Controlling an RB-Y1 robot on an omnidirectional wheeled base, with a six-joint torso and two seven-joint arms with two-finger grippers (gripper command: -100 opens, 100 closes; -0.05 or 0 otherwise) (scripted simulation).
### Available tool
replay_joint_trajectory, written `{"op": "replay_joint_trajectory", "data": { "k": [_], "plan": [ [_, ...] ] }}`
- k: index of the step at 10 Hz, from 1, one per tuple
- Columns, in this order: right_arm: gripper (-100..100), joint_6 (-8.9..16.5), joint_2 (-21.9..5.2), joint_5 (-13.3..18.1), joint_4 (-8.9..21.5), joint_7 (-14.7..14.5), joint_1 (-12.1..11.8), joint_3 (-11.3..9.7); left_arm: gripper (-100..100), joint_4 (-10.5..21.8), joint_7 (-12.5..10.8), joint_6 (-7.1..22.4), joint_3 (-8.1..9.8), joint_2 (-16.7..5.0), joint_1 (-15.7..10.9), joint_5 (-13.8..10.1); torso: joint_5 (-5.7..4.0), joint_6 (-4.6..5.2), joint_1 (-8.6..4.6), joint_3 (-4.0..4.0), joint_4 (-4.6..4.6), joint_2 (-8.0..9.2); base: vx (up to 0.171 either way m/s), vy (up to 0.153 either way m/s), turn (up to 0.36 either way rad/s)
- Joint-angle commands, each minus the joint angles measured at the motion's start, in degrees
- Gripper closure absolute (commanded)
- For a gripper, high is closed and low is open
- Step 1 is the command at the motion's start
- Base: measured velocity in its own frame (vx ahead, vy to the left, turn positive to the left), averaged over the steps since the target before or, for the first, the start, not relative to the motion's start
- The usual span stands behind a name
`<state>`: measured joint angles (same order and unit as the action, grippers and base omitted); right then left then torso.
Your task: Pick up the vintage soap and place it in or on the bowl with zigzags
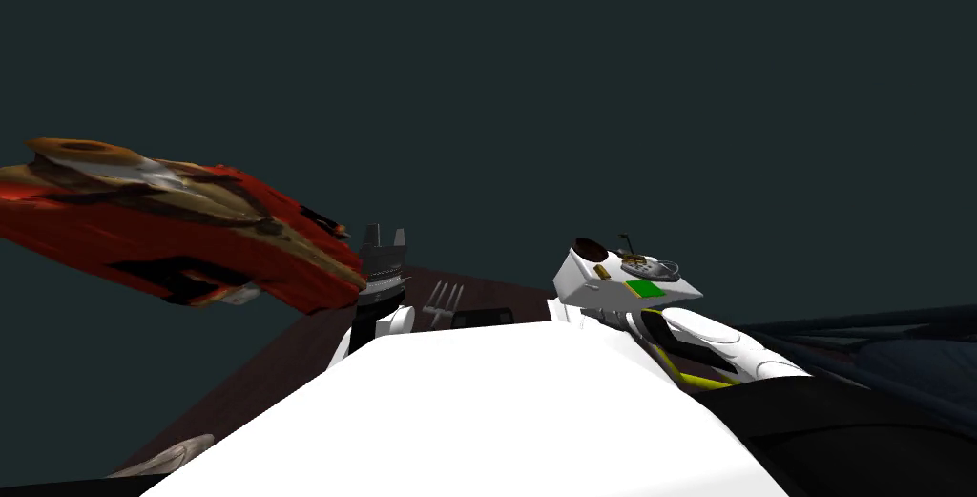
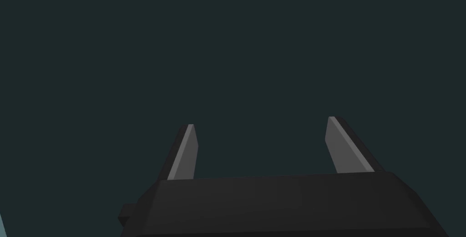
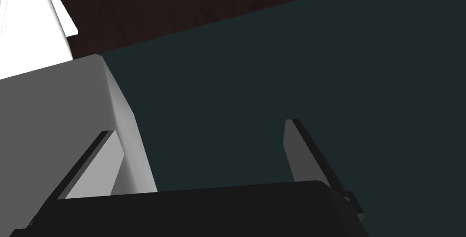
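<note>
- The left pincer (image 1: pixel 385 230) (image 2: pixel 261 121) stands upright above the bench (image 1: pixel 286 358), its blades apart and nothing between them. Beyond it is a flat dark teal surface.
- The right pincer (image 3: pixel 199 126) is also spread and holds nothing. One blade stands right beside the flat side of a white box (image 1: pixel 620 281) (image 3: pixel 68 102), whose corner juts into the gap.
- A long, shallow red dish (image 1: pixel 181 234) hangs just beside the left pincer, with one end nearly at the pincer's dark body. Its skin is mottled and worn, with black angular marks on the side and a tan and brown top. It may be the bowl with zigzags, though the wide lens stretches it too much to be sure.
- The white box is blocky and plain. On its top are a green square (image 1: pixel 644 288), a dark round hollow (image 1: pixel 590 250), a small tan block (image 1: pixel 603 273) and a round grey disc (image 1: pixel 651 265).
- I cannot tell which of these things is the vintage soap.
- Between the two arms, a pale fork (image 1: pixel 444 302) and a flat black block (image 1: pixel 482 317) lie on the bench.
- The bench is dark reddish brown with a faint wood grain (image 3: pixel 182 7).
</note>
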<state>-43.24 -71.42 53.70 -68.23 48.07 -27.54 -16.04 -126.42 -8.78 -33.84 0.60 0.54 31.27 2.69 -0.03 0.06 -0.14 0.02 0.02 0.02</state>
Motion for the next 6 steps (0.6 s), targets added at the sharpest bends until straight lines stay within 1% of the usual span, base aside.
{"op": "replay_joint_trajectory", "data": {
  "k": [1,2,3,5,6],
  "plan": [
    [-100,-0.74,-0.92,1.05,1.89,0.90,1.06,-0.29,0,0.00,0.00,0.00,0.00,0.00,0.00,0.00,0.00,0.00,0.00,0.00,0.00,0.00,-0.018,0.004,0.120],
    [-100,-1.36,-2.60,2.91,4.17,2.42,2.17,-0.61,0,0.00,0.00,0.00,0.00,0.00,0.01,0.00,-0.01,0.04,0.01,0.00,0.00,0.00,-0.023,0.008,0.174],
    [-100,-1.36,-2.60,2.91,4.18,2.42,2.17,-0.61,0,0.00,0.00,0.00,0.00,0.00,0.00,0.00,0.00,0.01,0.01,0.00,0.00,0.00,-0.020,0.009,0.114],
    [-100,-2.49,-5.51,6.28,8.39,5.23,4.45,-1.13,0,0.00,0.00,0.00,0.00,0.00,0.00,0.00,0.01,0.01,0.04,0.00,0.00,-0.01,-0.022,0.010,0.192],
    [-100,-3.00,-6.74,7.79,9.97,6.50,5.60,-1.34,0,0.00,0.00,0.00,0.00,0.00,0.00,0.00,0.00,0.00,0.03,-0.01,0.00,-0.02,-0.023,0.005,0.225]
  ]
}}
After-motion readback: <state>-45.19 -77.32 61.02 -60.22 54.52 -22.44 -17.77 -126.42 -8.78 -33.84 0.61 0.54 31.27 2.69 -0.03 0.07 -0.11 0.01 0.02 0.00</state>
